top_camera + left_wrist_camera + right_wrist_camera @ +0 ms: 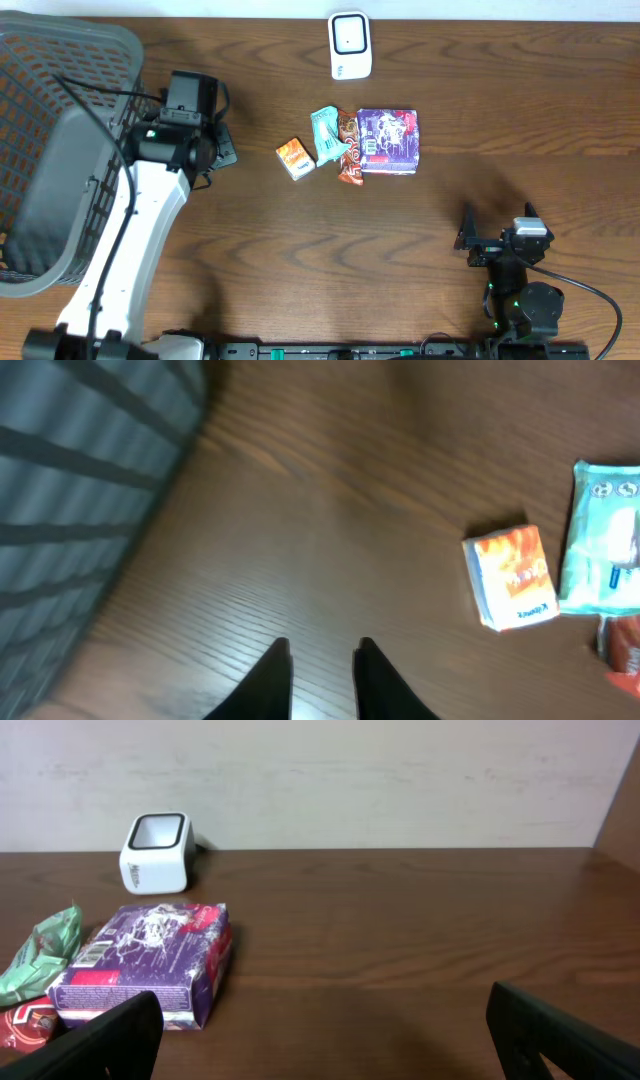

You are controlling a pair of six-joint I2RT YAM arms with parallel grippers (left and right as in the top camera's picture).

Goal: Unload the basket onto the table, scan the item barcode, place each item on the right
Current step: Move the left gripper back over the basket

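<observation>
So this looks like the very start of the pick step, nothing has been grabbed for scanning yet. The items sit in a little cluster mid-surface [520, 110]: a small orange box [295, 159], a teal packet [326, 135] touching a red snack wrapper [348, 160], and a purple box [388, 141] right against that. The white scanner [350, 45] stands at the far edge, well apart from them. The left gripper [322, 660] hovers over bare wood between the grey basket [60, 50] and the orange box, jaws nearly closed with just a narrow slit between them, holding nothing. The right gripper [320, 1010] is parked near its base with jaws spread wide, also empty, looking across at the purple box. My guess is the orange box is the target since it's closest to the left arm, but I can't tell for sure. Next move as I see it: finish closing those left jaws and draw back left toward the basket, later pinch the box by its sides, then carry it to the scanner window. Can't see where its barcode is from here.
</observation>
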